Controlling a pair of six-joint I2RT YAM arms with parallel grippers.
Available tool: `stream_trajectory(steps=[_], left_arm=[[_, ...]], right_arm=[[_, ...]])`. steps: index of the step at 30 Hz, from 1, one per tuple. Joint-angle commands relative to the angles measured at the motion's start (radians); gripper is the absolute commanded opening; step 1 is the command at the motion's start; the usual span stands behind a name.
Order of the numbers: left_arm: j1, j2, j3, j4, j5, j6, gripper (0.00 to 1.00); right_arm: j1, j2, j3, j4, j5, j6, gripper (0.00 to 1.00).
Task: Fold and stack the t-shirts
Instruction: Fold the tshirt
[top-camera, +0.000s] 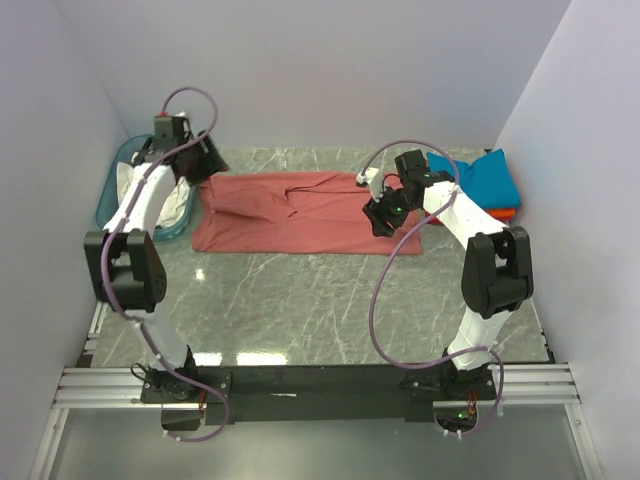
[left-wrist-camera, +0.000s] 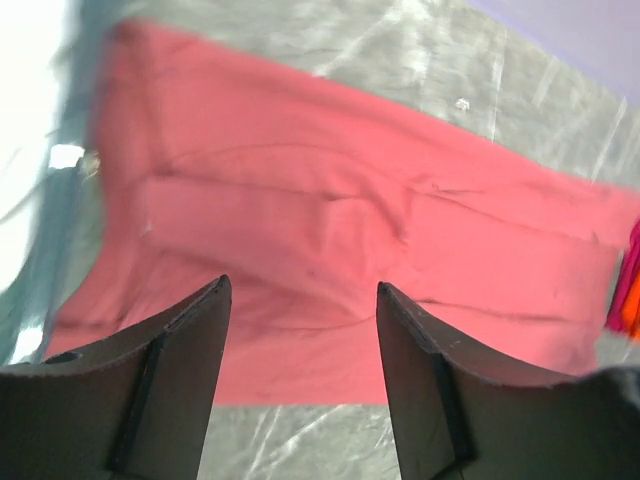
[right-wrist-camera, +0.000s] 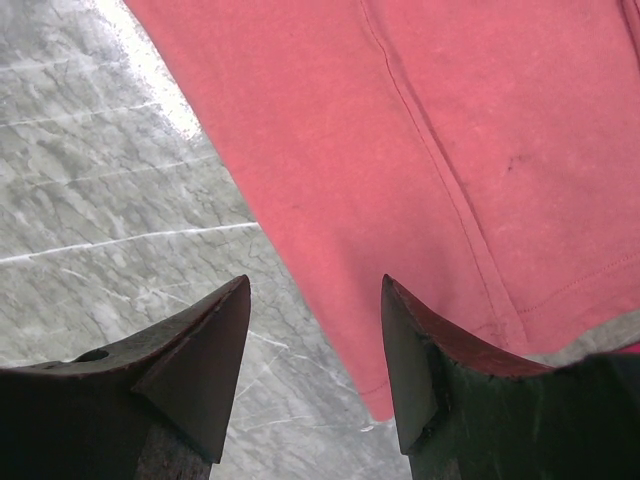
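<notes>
Dusty-red t-shirt (top-camera: 300, 212) lies flat on the marble table (top-camera: 300, 300), its long axis running side to side, left end by the teal basket (top-camera: 110, 190). Which end is the collar, I can't tell. Left hand (top-camera: 205, 160) is over that left end, fingers spread, grasping nothing. Right hand (top-camera: 385, 215) is over the right end, also released. Teal-blue (top-camera: 480, 180) and orange (top-camera: 505, 213) shirts are stacked far right.

Dusty-red t-shirt (top-camera: 290, 225), grey-veined marble table (top-camera: 300, 300)
</notes>
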Motion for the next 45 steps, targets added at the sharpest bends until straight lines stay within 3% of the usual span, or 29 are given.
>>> stream_trajectory(steps=[1, 6, 13, 20, 24, 45], left_arm=[[-0.106, 0.153, 0.187, -0.093, 0.056, 0.246, 0.65], [-0.188, 0.327, 0.412, -0.218, -0.015, 0.436, 0.62], [-0.239, 0.416, 0.478, -0.213, -0.105, 0.544, 0.59], [-0.242, 0.453, 0.449, -0.195, -0.053, 0.669, 0.46], [-0.249, 0.473, 0.449, -0.193, -0.061, 0.742, 0.46], [-0.255, 0.593, 0.517, -0.193, -0.038, 0.783, 0.45]], right_arm=[[0.006, -0.06, -0.008, 0.026, -0.019, 0.011, 0.62], [0.005, -0.074, -0.027, 0.033, -0.02, 0.009, 0.63], [0.006, -0.085, -0.041, 0.039, -0.031, 0.006, 0.63], [0.005, -0.074, -0.044, 0.039, -0.042, 0.008, 0.63], [0.005, -0.075, -0.051, 0.041, -0.045, 0.008, 0.63], [-0.003, -0.083, -0.064, 0.041, -0.06, 0.011, 0.64]])
